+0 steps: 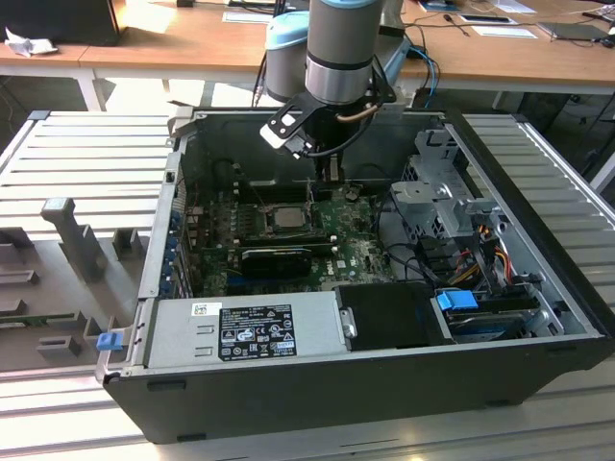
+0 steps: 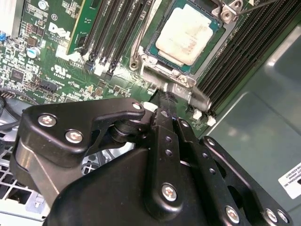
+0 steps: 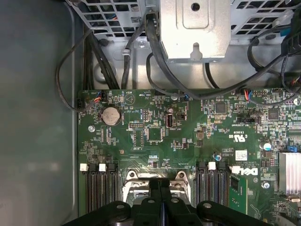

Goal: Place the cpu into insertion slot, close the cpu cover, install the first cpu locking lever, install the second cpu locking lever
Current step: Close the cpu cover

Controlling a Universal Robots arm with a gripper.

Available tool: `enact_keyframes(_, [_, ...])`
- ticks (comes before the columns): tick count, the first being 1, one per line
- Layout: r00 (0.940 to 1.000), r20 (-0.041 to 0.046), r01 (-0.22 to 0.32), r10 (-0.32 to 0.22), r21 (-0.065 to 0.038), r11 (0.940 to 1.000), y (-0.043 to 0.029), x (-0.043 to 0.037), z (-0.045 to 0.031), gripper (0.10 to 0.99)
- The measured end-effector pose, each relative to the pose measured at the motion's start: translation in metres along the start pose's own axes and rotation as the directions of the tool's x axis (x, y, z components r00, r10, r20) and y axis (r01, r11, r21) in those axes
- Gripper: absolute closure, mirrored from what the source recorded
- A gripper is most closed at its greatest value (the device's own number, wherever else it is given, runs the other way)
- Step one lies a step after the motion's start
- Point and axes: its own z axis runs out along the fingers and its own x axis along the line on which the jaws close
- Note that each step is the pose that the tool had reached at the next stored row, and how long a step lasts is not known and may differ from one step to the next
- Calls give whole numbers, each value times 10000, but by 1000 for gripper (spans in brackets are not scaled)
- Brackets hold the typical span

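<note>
Centre of the exterior view: open computer case, cpu seated in insertion slot, gripper just upper right, fingers pressed together.

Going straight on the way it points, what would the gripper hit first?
Probably the metal edge of the cpu cover beside the cpu; the gripper aims there, though depth is unclear.

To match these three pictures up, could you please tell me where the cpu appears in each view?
Exterior view: the cpu lies on the motherboard, beside the tool, toward the exterior view's left.
Second wrist view: the cpu sits just beyond the tool.
First wrist view: the tool hides it; the corners of the insertion slot flank the tool.
Shared landmark: the tool's black tip.
</note>
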Motion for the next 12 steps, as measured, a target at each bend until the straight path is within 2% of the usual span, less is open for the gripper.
enact_keyframes(6, [10000,0,0,0,0,10000,-72,-2,24,980])
enact_keyframes(12, [10000,0,0,0,0,10000,-179,-5,42,980])
